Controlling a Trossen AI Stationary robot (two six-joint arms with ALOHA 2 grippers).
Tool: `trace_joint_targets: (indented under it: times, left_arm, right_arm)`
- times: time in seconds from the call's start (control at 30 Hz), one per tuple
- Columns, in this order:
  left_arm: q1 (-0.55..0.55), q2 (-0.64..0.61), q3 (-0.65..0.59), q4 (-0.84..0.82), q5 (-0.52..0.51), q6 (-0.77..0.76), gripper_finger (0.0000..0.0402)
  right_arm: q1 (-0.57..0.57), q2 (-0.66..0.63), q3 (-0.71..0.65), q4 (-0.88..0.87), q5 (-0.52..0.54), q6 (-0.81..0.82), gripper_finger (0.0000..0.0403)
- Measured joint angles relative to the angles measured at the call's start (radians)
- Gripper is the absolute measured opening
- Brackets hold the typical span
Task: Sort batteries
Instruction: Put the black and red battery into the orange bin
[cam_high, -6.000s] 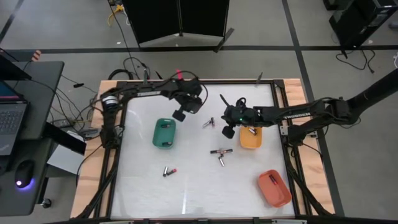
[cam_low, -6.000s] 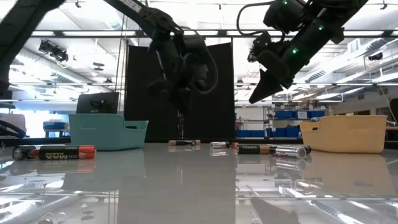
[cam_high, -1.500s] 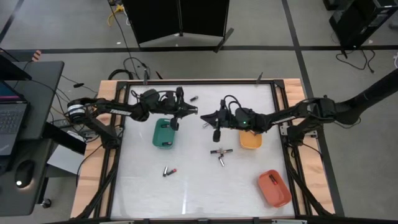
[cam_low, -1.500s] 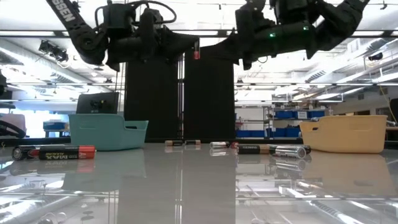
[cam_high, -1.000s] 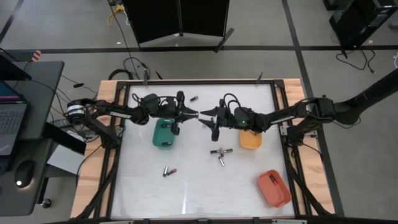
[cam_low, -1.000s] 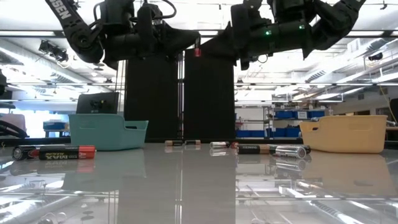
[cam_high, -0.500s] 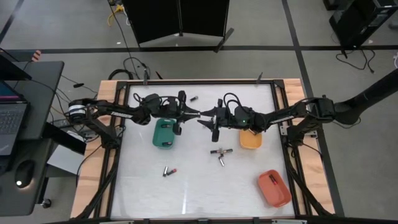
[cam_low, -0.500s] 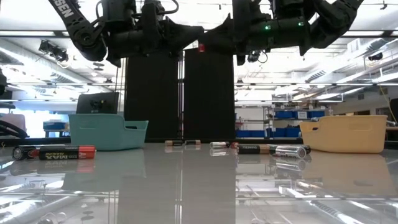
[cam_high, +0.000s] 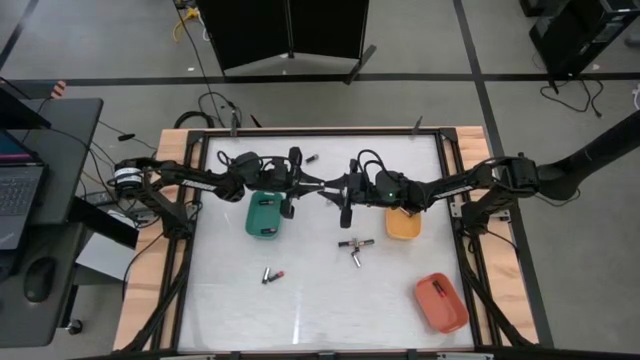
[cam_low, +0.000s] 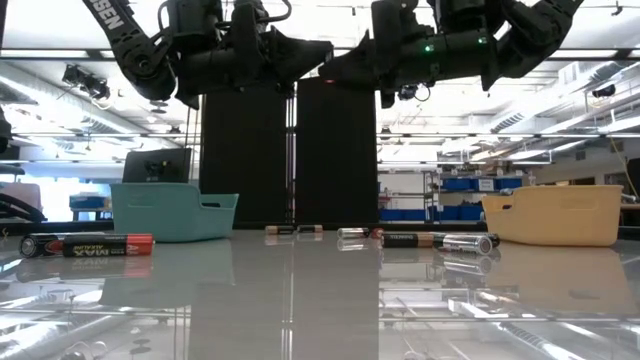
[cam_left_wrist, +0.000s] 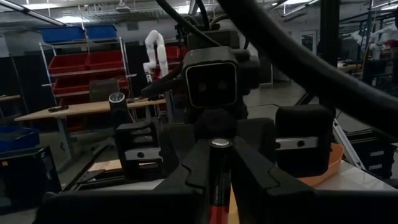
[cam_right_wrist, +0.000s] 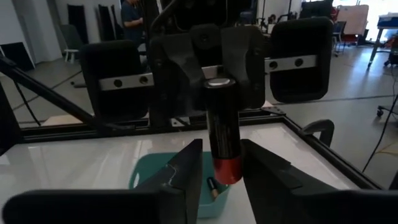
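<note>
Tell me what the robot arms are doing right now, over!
Left gripper shut on battery, mid-air above table. Right gripper facing it, jaws either side of battery, closing. Handover underway. Nothing in the way.

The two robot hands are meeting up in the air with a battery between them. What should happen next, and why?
Probably the right gripper should finish pinching the battery. The left gripper grips its far end, and the right fingers sit either side of the red end with gaps showing.

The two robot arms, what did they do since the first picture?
They rose and met mid-air above the table: the left gripper holds out a battery, and the right gripper has closed in around it. The green tray and other loose batteries stayed put.
</note>
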Motion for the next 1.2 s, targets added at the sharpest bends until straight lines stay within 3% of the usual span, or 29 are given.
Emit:
trace_joint_targets:
  times: [0.27,0.43,0.8,1.2]
  left_arm:
    - [0.0,0.0,0.0,-0.018,-0.001,-0.005,0.0046]
    - [0.0,0.0,0.0,-0.036,-0.001,-0.002,0.0049]
    - [0.0,0.0,0.0,-0.07,-0.037,0.084,0.0111]
    - [0.001,-0.007,0.0,-0.084,-0.053,0.112,0.0126]
  right_arm:
    - [0.0,0.0,0.0,-0.006,0.003,-0.024,0.0073]
    - [0.0,0.0,0.0,-0.014,0.004,-0.027,0.0072]
    - [0.001,-0.023,0.0,-0.077,0.014,0.001,0.0071]
    - [0.051,-0.278,0.0,-0.574,0.076,0.107,0.0071]
